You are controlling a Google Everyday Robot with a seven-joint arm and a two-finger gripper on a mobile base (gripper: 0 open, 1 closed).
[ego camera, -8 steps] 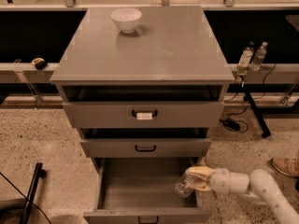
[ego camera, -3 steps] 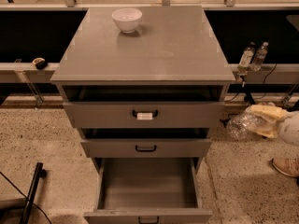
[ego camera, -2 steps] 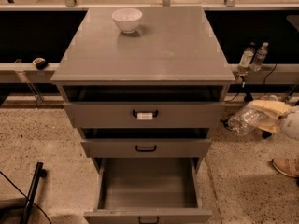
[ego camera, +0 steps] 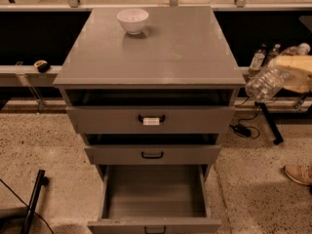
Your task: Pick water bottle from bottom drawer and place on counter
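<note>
The gripper (ego camera: 294, 73) is up in the air just past the right edge of the counter (ego camera: 161, 52), about level with its top. Its fingers are wrapped around the water bottle (ego camera: 265, 81), which is tilted and does not touch the counter. Under the counter, the bottom drawer (ego camera: 155, 199) is pulled out. A white bowl (ego camera: 132, 20) sits near the back of the counter.

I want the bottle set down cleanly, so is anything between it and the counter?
Nothing visible. The gripper holds the water bottle beside the right edge of the counter; the white bowl sits at its back left.
</note>
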